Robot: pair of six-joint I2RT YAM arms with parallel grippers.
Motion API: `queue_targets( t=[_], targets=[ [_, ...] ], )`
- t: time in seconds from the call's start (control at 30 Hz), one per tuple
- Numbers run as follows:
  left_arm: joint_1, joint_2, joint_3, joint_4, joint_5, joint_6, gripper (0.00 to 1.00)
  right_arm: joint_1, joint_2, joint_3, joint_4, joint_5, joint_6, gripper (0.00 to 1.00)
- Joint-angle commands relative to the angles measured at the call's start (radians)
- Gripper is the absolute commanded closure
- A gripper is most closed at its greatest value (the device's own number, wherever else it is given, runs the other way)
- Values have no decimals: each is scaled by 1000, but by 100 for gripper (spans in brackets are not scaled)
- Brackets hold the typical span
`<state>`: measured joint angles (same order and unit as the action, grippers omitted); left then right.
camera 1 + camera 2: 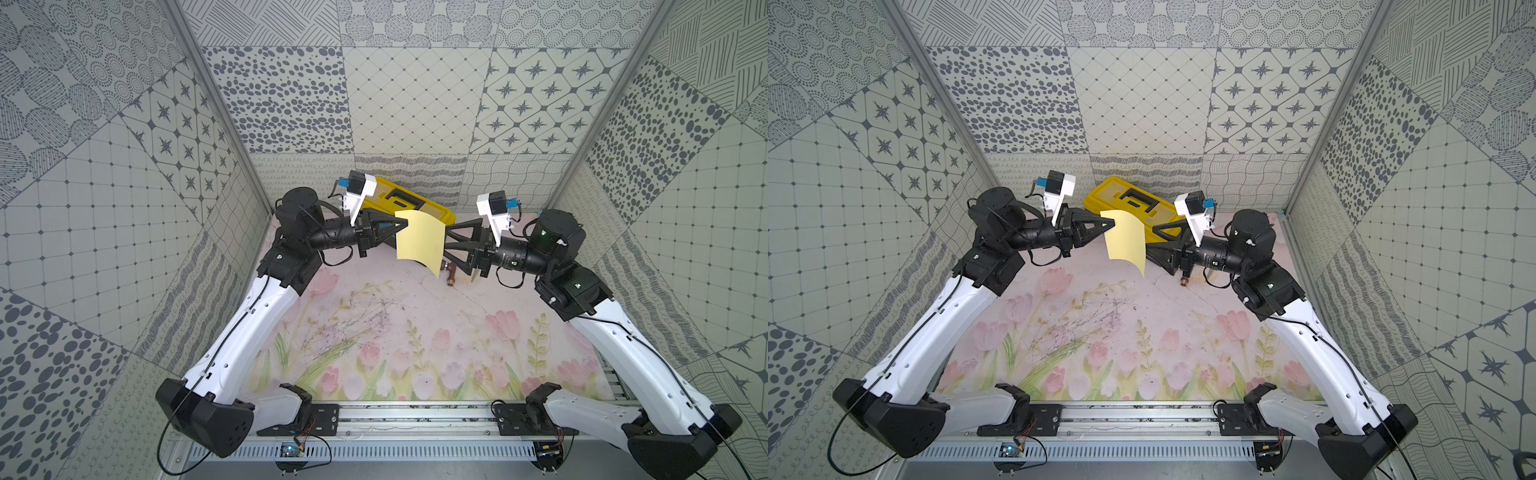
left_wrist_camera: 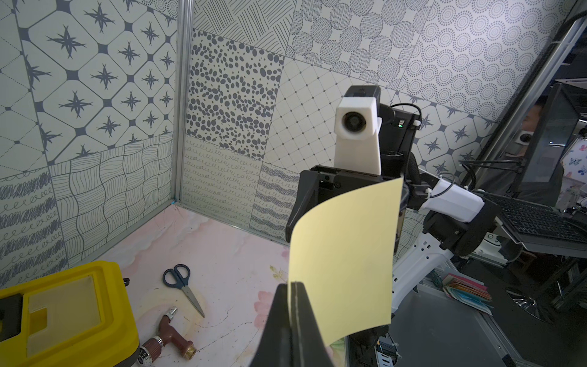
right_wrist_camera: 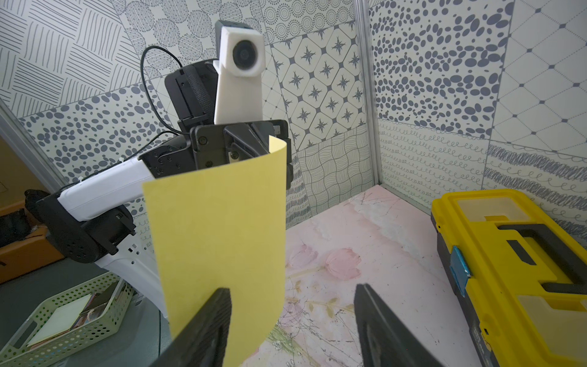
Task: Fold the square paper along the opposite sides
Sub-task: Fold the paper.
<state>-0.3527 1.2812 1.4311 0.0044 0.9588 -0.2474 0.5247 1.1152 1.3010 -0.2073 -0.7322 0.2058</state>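
paper: the square paper (image 1: 419, 239) aloft over table (image 1: 415, 324), curved, between both arms
left gripper (image 1: 404, 225): pinched shut on one paper edge, near a corner
right gripper (image 3: 290, 290): jaws apart, nothing held
free edge: inside the right jaws, close to one finger
next, judged: right closure on that opposite edge

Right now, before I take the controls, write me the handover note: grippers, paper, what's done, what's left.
Left gripper: shut on one edge of the square paper, holding it in the air above the table.
Right gripper: open, jaws wide, facing the paper's free side. One finger overlaps the sheet in the right wrist view, but it grips nothing.
Paper: curved, no crease visible. The toolbox sits behind it by the back wall.
Done: paper is off the table.
Left: catch the free edge, bring the opposite edges together, press the crease.
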Motion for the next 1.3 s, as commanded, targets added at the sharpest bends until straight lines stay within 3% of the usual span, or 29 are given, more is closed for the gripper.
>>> queue_targets(
  t=[0.0,0.73,1.27],
  targets=[
    [-5,1,14,-11,-11,35,100,11,-13,31,19,1,-8,33],
    [-5,7,17,-27,-26,46,100,65,22,37,22,-4,-11,34],
    [-23,10,16,-28,-17,36,100,118,127,81,61,4,-26,34]
  ],
)
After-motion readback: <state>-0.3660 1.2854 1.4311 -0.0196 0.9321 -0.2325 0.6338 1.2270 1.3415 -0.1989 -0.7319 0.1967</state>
